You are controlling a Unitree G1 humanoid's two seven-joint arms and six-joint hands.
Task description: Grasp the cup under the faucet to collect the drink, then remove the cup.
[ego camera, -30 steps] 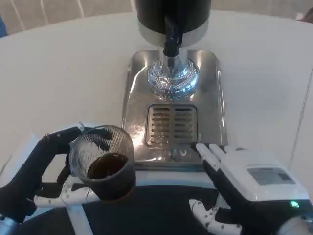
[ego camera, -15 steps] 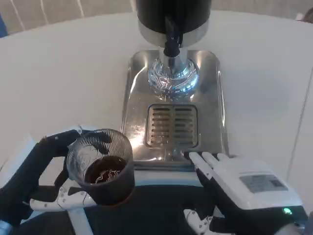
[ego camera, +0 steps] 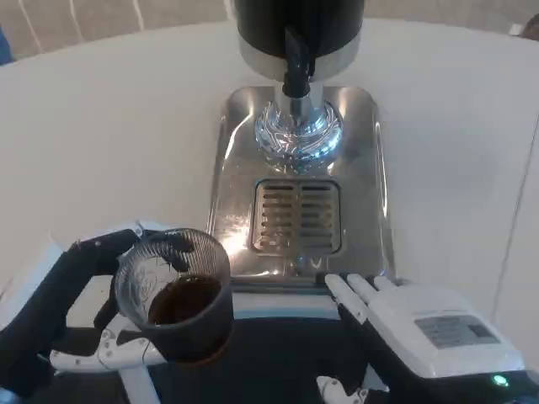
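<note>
I see the left hand point(ego camera: 63, 307) at lower left, fingers wrapped around the clear ribbed glass cup point(ego camera: 174, 293) with dark drink inside, held off to the left of the shiny steel drip tray point(ego camera: 370, 181), away from the black faucet spout point(ego camera: 295, 63). White round table point(ego camera: 109, 126) runs across the back, pale wall strip above it. Slotted grate point(ego camera: 297, 217) sits mid-tray under the black-and-chrome dispenser body point(ego camera: 296, 25). Right hand point(ego camera: 421, 324) at lower right, fingers apart, tips near the tray's front edge, holding nothing
</note>
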